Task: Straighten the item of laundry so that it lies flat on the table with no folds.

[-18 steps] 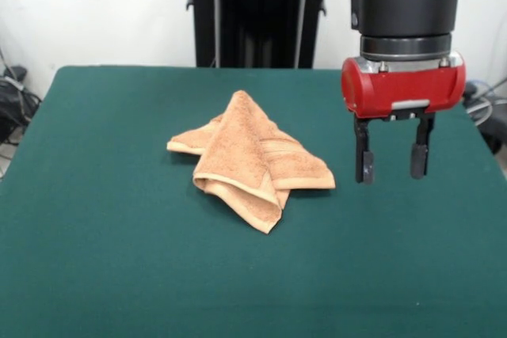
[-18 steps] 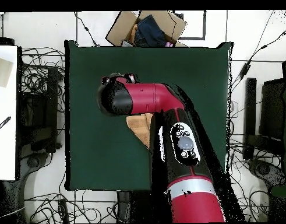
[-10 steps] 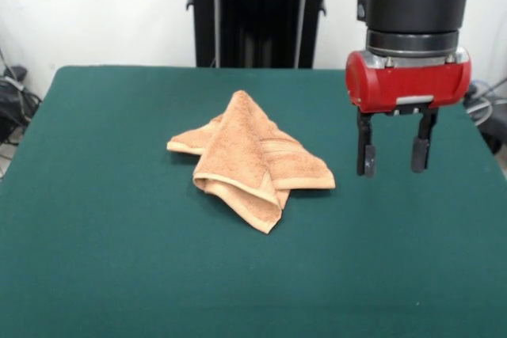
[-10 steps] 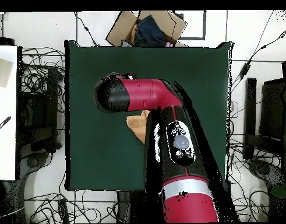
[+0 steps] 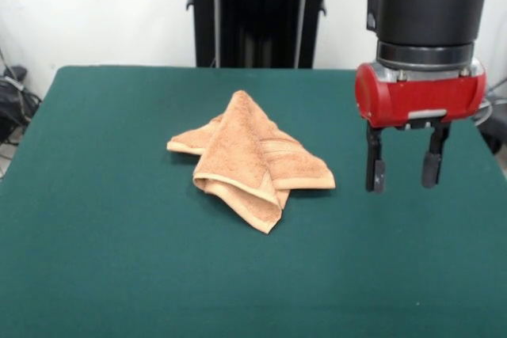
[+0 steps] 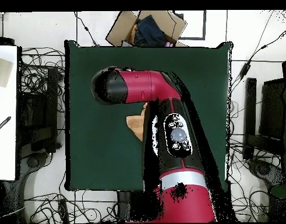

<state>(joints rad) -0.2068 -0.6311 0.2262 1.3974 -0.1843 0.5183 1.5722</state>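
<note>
white wall (image 5: 103, 5) behind; cables (image 6: 37, 76) and a cardboard box (image 6: 146, 26) on pale floor

The item of laundry (image 5: 249, 157), a light orange-tan terry towel, lies crumpled near the middle of the table (image 5: 103, 219), well apart from every edge. It is folded over itself into a rough triangle, hemmed corners overlapping, one peak raised.

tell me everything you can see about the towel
The towel is a small light orange-tan terry cloth with hemmed edges and a woven band. It lies crumpled near the middle of the green table, folded over itself into a peaked heap with corners sticking out. Nothing touches it but the table; the open end effector hangs to one side.
</note>
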